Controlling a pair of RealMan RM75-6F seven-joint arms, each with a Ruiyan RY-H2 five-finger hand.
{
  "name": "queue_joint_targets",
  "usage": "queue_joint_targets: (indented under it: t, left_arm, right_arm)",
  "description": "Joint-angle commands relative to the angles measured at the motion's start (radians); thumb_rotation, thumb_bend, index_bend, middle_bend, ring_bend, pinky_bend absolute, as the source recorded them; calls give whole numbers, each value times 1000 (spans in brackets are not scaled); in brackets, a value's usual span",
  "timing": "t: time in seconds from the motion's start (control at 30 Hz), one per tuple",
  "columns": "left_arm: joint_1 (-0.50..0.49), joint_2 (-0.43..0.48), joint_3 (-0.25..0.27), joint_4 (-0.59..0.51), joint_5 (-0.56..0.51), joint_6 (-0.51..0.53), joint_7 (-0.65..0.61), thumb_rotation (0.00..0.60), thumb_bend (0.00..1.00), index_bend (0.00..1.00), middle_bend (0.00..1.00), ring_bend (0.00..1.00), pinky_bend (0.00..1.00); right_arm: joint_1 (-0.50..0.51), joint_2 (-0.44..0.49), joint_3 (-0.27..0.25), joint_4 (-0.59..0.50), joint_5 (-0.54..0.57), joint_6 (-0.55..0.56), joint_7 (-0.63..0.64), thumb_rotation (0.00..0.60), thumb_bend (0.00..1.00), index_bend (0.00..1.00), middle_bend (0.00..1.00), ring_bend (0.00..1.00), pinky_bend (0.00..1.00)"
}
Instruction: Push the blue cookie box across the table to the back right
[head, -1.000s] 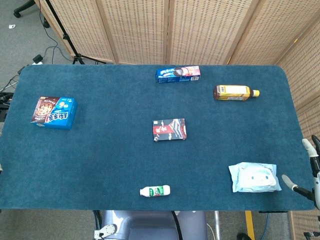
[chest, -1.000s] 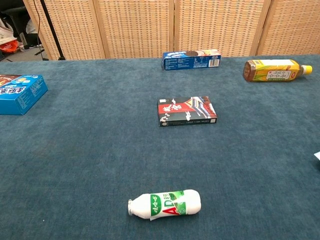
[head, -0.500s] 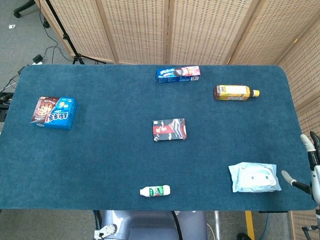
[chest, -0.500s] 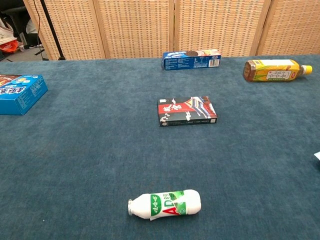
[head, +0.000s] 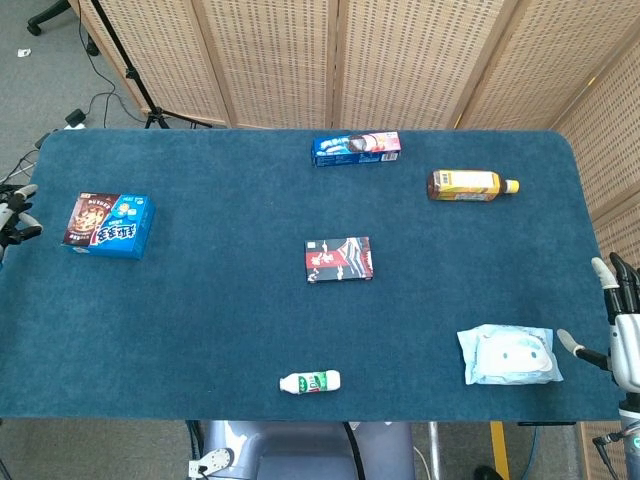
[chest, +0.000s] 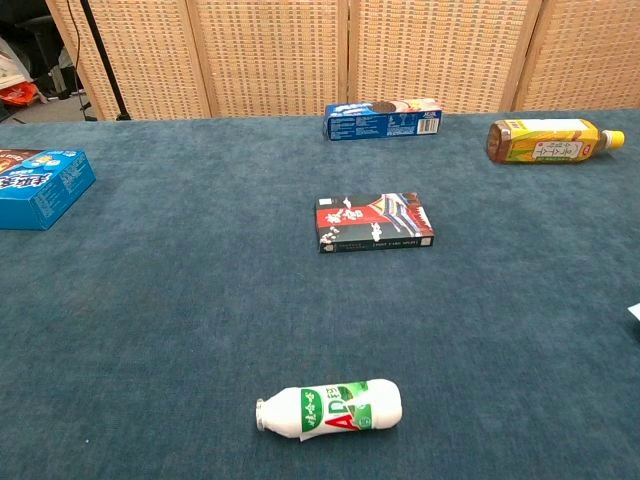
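Blue cookie box (head: 356, 147) lies far centre on table (head: 200, 320), untouched. Right hand (head: 620, 330) at near right edge, fingers apart, empty. Left hand (head: 12, 215) at left edge, state unclear.

matt, fuzzy blue cloth covers the table (head: 230, 310); glossy printed card on the blue cookie box (head: 356, 147); woven wicker screens (head: 300, 55) behind.
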Motion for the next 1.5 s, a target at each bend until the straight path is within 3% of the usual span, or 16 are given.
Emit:
queue_joint_targets:
  t: [0.03,0.47,0.77,1.07,1.3,1.5]
  left_arm:
    - [-38,-47,20,47,9,-44,-56,600,1000,0,0,0,0]
    - [-86,-152,75,173,25,-110,-182,600,1000,0,0,0,0]
    - [-115,-174,171,190,103,-81,-225,600,1000,0,0,0,6]
    - [-108,-176,229,192,127,-45,-250,600,1000,25,19,30,267]
    - [-107,-176,258,198,144,17,-252,600,1000,133,156,150,370]
    - [-135,-157,305,160,189,88,-237,600,1000,151,172,162,376]
  right_arm:
    - [5,-5,5,7,12,-9,-6,600,0,0,0,0,0]
    - [15,-19,19,24,59,-38,-21,600,0,0,0,0,0]
    - [18,-22,18,18,60,-40,-34,600,0,0,0,0,0]
    - [14,-17,16,12,51,-31,-25,600,0,0,0,0,0]
    - [14,-16,14,9,47,-30,-27,600,0,0,0,0,0]
    - [14,-15,13,8,49,-32,-26,600,0,0,0,0,0]
